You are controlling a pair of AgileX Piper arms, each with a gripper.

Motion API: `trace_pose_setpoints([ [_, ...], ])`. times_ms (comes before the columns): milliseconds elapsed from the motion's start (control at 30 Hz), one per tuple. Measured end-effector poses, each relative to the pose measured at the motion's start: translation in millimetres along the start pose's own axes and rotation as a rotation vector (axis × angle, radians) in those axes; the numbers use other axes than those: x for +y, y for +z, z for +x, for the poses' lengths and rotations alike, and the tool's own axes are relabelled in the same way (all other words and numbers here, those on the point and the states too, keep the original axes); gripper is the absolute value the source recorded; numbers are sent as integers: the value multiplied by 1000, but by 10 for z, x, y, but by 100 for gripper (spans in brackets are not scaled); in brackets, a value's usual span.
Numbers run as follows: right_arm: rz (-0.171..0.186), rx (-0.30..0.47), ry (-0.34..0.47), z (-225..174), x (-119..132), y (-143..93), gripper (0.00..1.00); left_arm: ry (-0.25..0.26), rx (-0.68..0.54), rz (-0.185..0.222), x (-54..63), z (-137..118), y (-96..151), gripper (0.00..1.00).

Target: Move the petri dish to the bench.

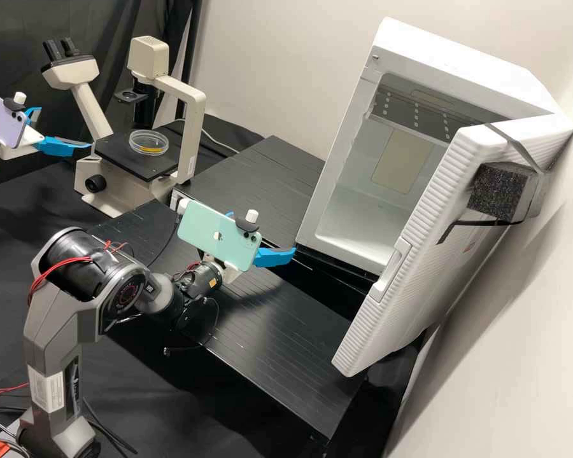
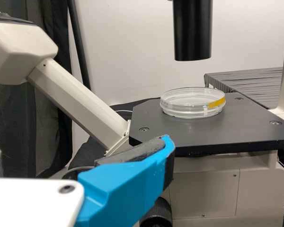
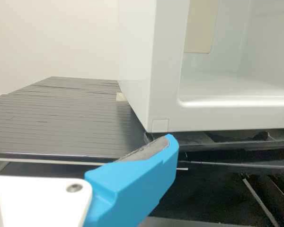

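A clear, round plastic petri dish [image 1: 148, 141] sits on the flat black microscope stage [image 1: 113, 150]; left gripper [image 1: 65, 127], right gripper [image 1: 263, 233]: jaws released.

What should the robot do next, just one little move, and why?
I'd probably ease the left gripper toward the dish. The dish sits on the microscope, not the bench, and that gripper is beside it but isn't holding it.
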Motion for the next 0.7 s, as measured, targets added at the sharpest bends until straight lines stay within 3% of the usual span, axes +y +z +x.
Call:
trace_pose_setpoints([
  [300,0,-1,-1,-8,-6,6,100,0,0,0,0,0,0,100],
  [467,10,6,3,-209,-12,6,100,0,0,0,0,0,0,100],
  [600,34,74,5,-417,-62,-141,100,0,0,0,0,0,0,100],
  [700,48,181,-16,-544,-147,-400,100,0,0,0,0,0,0,100],
])
